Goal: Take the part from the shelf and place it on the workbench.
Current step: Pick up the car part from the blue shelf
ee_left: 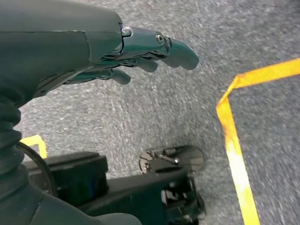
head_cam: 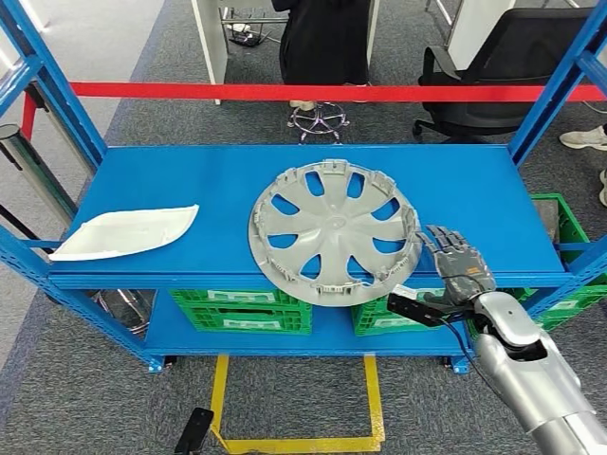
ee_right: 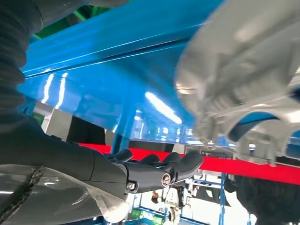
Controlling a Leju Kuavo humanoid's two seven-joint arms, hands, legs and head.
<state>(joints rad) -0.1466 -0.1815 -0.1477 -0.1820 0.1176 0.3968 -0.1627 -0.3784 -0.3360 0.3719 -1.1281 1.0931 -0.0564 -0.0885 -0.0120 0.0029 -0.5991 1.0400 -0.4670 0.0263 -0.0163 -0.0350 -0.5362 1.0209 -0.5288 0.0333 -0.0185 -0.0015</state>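
A grey wheel cover [head_cam: 335,230] lies flat on the blue shelf [head_cam: 214,180], its near rim hanging slightly over the shelf's front edge. My right hand [head_cam: 458,265] hovers just right of the cover's rim with fingers apart and nothing in them. In the right wrist view the cover [ee_right: 247,61] looms blurred beside my extended fingers [ee_right: 155,171], apart from them. My left hand [ee_left: 141,51] hangs over the carpet, fingers stretched out, holding nothing.
A white flat panel [head_cam: 125,232] lies at the shelf's left end. Green crates [head_cam: 240,311] sit on the lower level. Yellow tape [head_cam: 301,444] marks the floor. A person sits behind the red bar [head_cam: 286,92], beside a black office chair [head_cam: 494,66].
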